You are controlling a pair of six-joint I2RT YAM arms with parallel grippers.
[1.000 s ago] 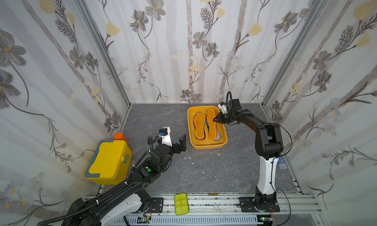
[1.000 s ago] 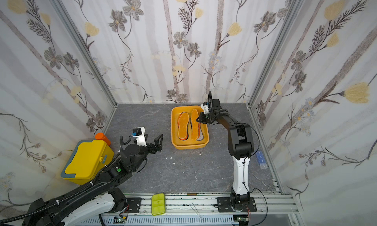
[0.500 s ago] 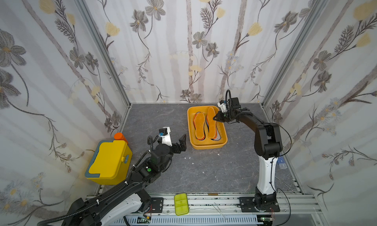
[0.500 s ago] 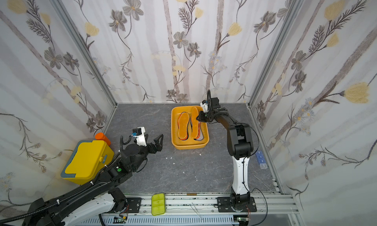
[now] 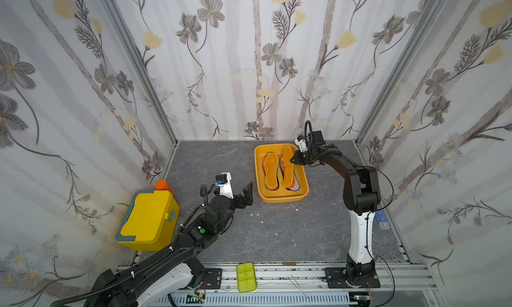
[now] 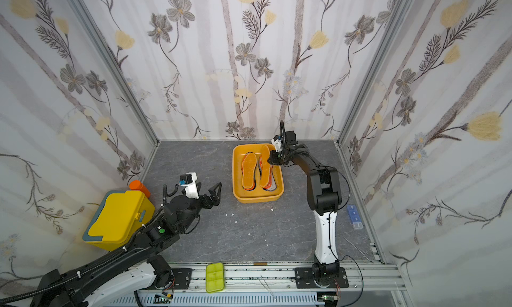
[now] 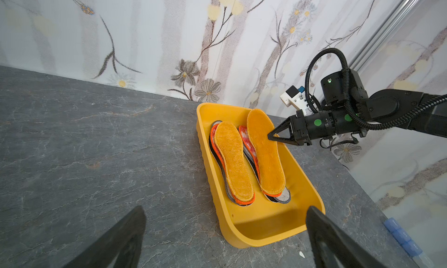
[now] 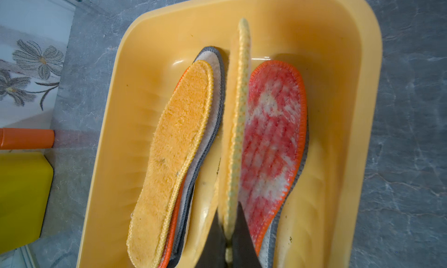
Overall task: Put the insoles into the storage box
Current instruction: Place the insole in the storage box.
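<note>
Along the front rail, a small green tray (image 5: 246, 276) sits unused between the arm mounts. Just beyond it, the left tool (image 5: 241, 190) hangs wide and empty over the grey tabletop (image 5: 277, 236), pointed at the storage box (image 5: 279, 200), with a yellow lidded box (image 5: 149, 219) off to its side. Farther back, near the rear wall, the storage box holds the insoles in two stacks side by side. One stack is topped by an orange-yellow insole (image 7: 233, 158), with orange, grey and black edges showing beneath it. Over the other stack, the right tool (image 7: 269, 136) is clamped on the long edge of a second orange-yellow insole (image 7: 263, 153). That insole tilts above a red-speckled insole (image 8: 273, 138), its near end down on the stack and its far end raised toward the far wall of the box. Every insole in sight is inside the box, so the task appears to be at its final placement. The next move likely calls for lowering that insole flat onto its stack, spreading the tool, and drawing back without dragging the soft pad over the rim.
</note>
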